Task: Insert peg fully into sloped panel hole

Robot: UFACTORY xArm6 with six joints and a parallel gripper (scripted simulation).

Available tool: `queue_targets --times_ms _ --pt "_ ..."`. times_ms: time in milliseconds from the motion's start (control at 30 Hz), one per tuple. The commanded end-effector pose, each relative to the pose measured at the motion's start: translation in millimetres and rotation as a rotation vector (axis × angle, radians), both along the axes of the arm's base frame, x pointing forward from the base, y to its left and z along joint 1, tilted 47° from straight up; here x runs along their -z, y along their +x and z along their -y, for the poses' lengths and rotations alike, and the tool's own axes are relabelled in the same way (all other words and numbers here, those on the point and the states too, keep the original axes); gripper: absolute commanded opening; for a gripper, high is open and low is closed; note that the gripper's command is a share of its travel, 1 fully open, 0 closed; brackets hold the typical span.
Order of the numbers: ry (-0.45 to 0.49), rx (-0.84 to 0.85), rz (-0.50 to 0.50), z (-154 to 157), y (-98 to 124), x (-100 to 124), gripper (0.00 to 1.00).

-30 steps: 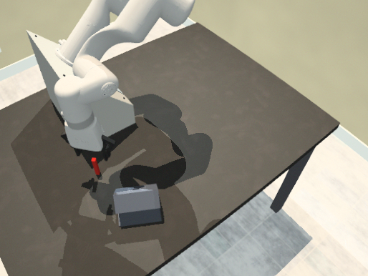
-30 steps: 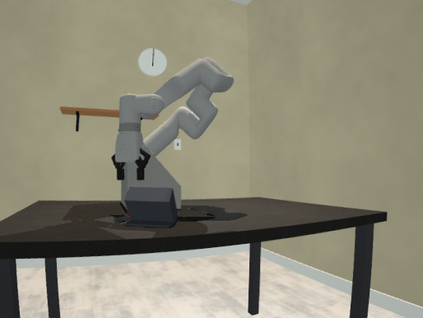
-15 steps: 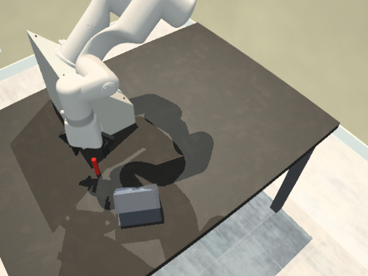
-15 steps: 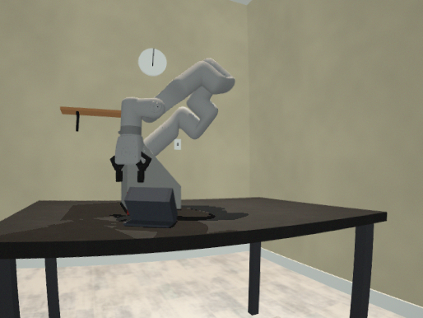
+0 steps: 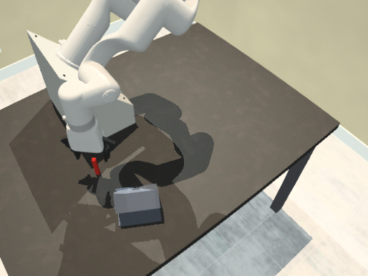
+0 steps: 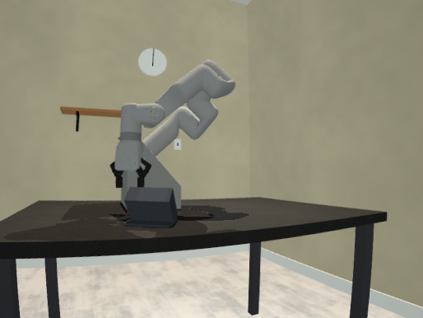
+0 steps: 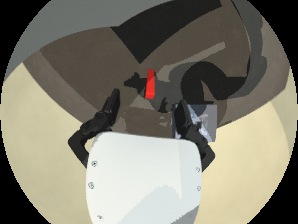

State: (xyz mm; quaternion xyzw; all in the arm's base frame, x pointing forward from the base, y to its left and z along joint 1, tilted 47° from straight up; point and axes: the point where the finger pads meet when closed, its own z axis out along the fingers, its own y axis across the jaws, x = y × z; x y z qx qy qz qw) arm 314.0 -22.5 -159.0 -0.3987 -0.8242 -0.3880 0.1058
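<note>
Gripper: we see the gripper (image 7: 143, 119) pointing down with its two black fingers spread fully apart; it holds nothing.
Gripper height: in the exterior view the gripper (image 6: 130, 178) hangs above the desk, its fingertips higher than the top of the panel block.
Peg: the red peg (image 5: 96, 166) lies on the desk, just below the gripper (image 5: 94, 154) in the top view, in front of the arm's base. In the wrist view the red peg (image 7: 150, 84) shows ahead of the open fingers and does not touch them.
Sloped panel: the grey block with the sloped panel (image 5: 137, 204) stands near the peg, toward the front edge of the desk, apart from it. We cannot make out its hole clearly in the top view.
Arm: the white arm (image 6: 187, 107) folds back over its grey base (image 5: 48, 71), which stands near the middle of the desk's back edge.
Desk: the dark desk (image 5: 233, 100) carries the base, the peg and the block.
</note>
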Motion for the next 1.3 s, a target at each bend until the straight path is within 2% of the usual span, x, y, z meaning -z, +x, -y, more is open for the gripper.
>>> queue_targets --times_ms 0,800,1033,1100,1267 --pt "-0.002 0.001 0.002 -1 2 2 1.00" --pt "-0.002 0.001 0.002 -19 5 19 1.00" --pt "-0.002 0.001 0.002 -18 5 17 0.47" --pt "-0.002 0.001 0.002 -18 5 17 0.47" --pt "-0.002 0.001 0.002 -18 5 17 0.09"
